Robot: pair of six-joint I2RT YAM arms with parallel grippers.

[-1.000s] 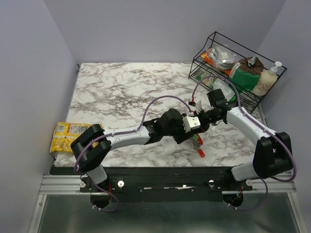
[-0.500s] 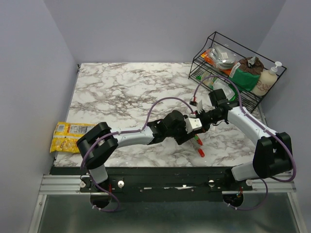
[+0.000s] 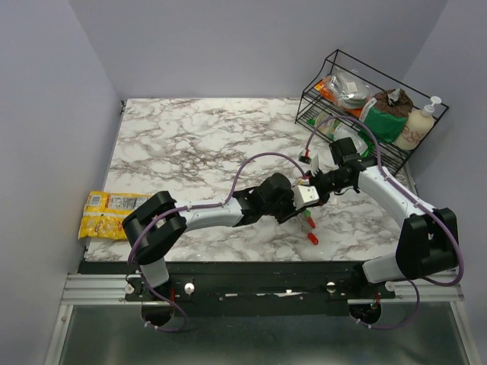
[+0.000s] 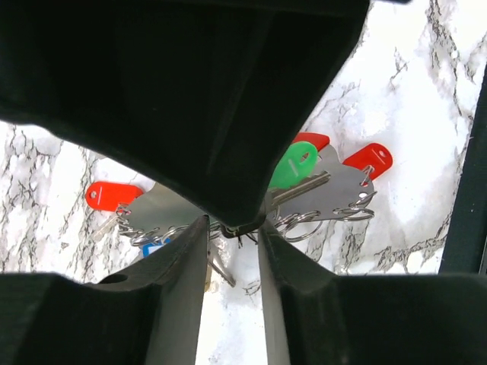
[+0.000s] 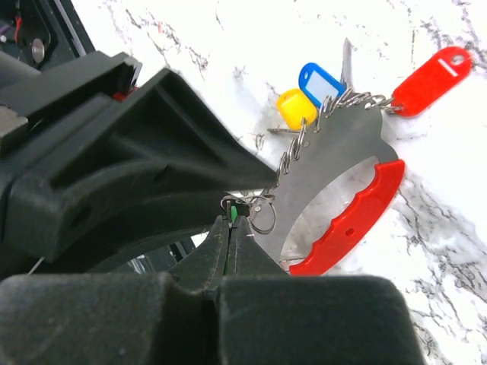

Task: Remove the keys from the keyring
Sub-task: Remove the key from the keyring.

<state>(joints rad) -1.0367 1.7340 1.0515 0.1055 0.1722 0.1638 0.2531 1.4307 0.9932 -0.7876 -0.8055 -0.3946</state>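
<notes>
The keyring [image 5: 350,224], a grey metal plate with a red grip, hangs just above the marble table at the middle right. Keys with blue [image 5: 318,82], yellow [image 5: 295,108] and red [image 5: 434,80] tags dangle from small rings along its edge. My right gripper [image 5: 230,220] is shut on a green key tag [image 4: 293,166], of which only a sliver shows between its fingers. In the left wrist view my left gripper [image 4: 233,228] sits right under the right one's tip. Its jaws stand apart with bare marble between them, and a key shaft lies beside its left finger [image 4: 186,266].
A black wire basket [image 3: 312,103] with packets and a soap bottle [image 3: 421,122] stands at the back right. A yellow snack packet [image 3: 106,213] lies at the table's left edge. Both arms cross close together over the front middle of the table [image 3: 190,144].
My left arm has come down slightly, up against the right gripper, and its jaws have narrowed. The right gripper keeps its hold; the keyring has barely shifted.
</notes>
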